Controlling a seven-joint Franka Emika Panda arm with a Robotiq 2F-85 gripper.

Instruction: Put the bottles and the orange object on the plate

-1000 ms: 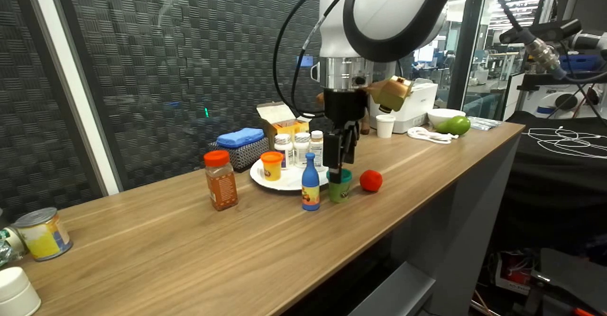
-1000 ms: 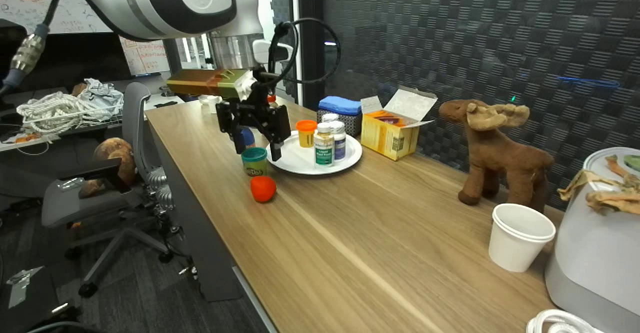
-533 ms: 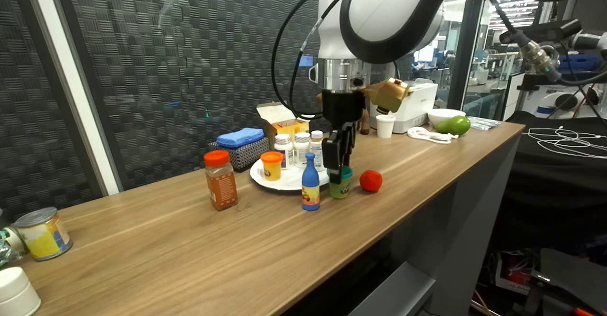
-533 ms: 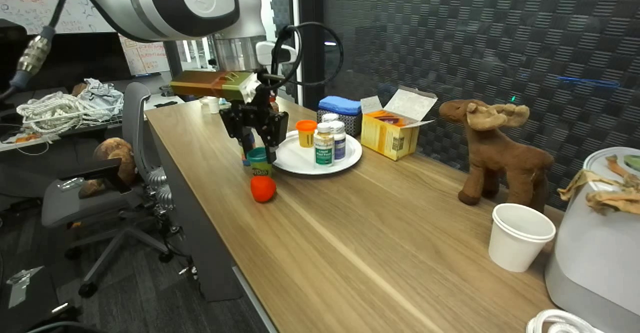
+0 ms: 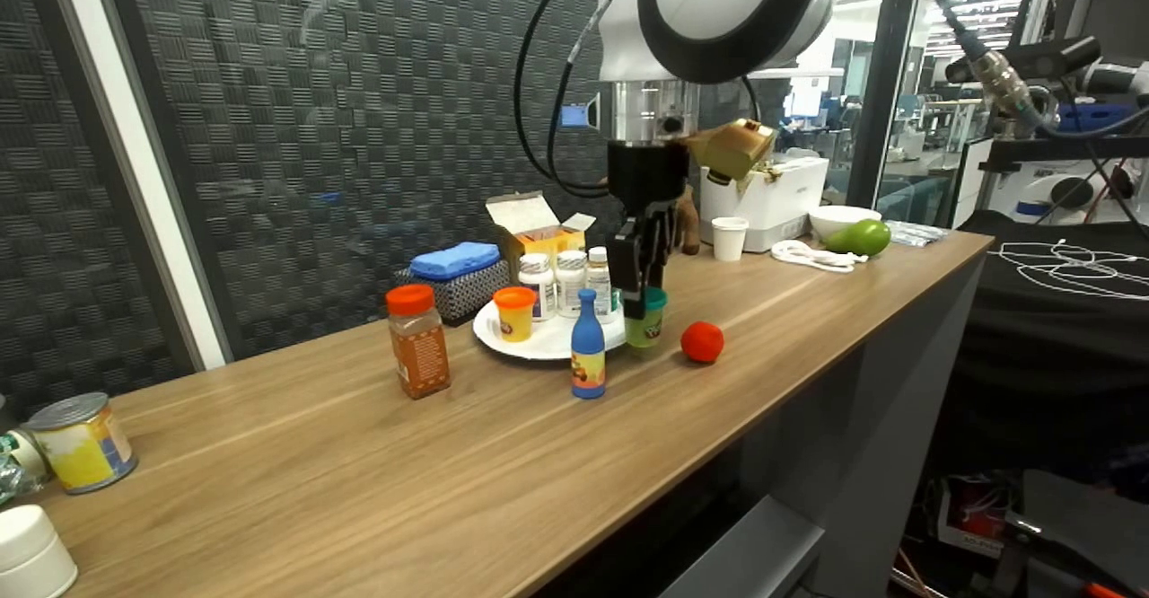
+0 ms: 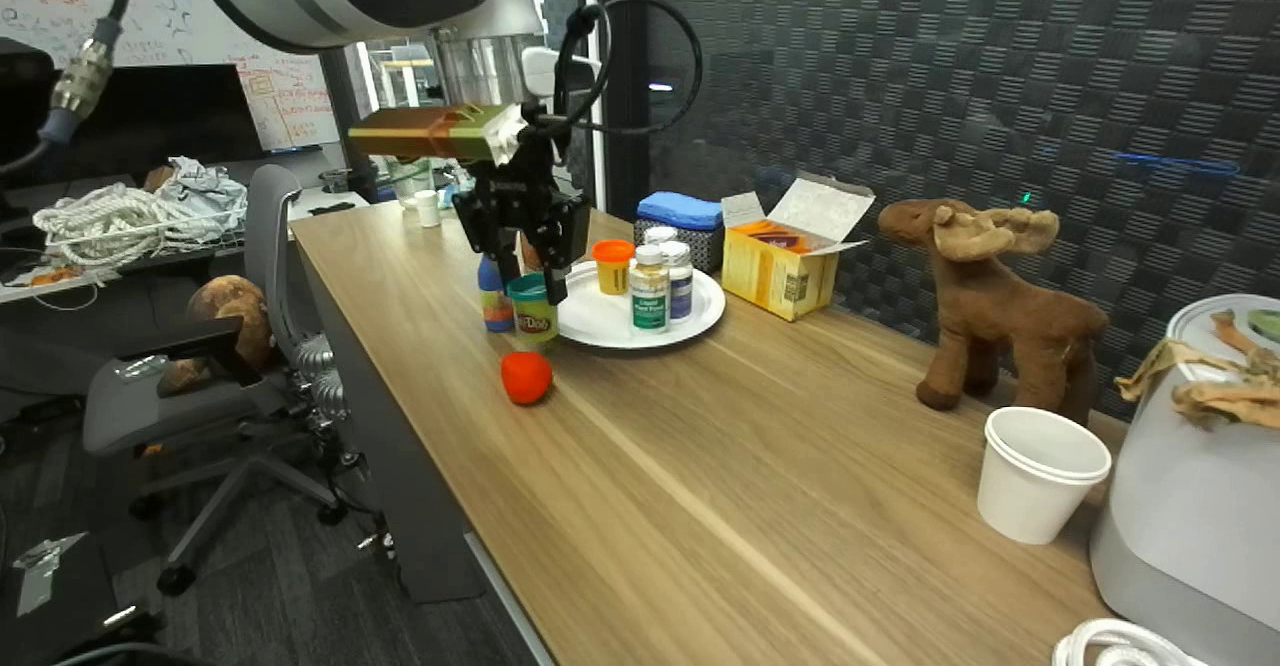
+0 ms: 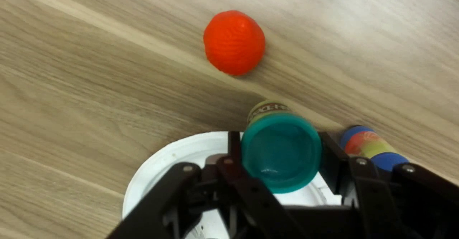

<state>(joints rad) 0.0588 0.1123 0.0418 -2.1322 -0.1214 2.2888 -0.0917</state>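
Note:
My gripper is shut on a green tub with a teal lid, one finger on each side of the lid. The tub hangs a little above the table, near the edge of the white plate. A red-orange ball lies on the table; it shows in both exterior views. A blue toy bottle stands upright on the table in front of the plate, partly behind the gripper in the wrist view. Several white bottles and a yellow tub with an orange lid stand on the plate.
A spice jar with a red lid stands beside the plate. Behind the plate are a dark box with a blue cloth and an open yellow box. A plush moose and white paper cups stand farther along.
My gripper has risen with the green tub in its grasp, lifting it off the table and shifting it slightly toward the plate. The ball, blue bottle and plate items have not moved.

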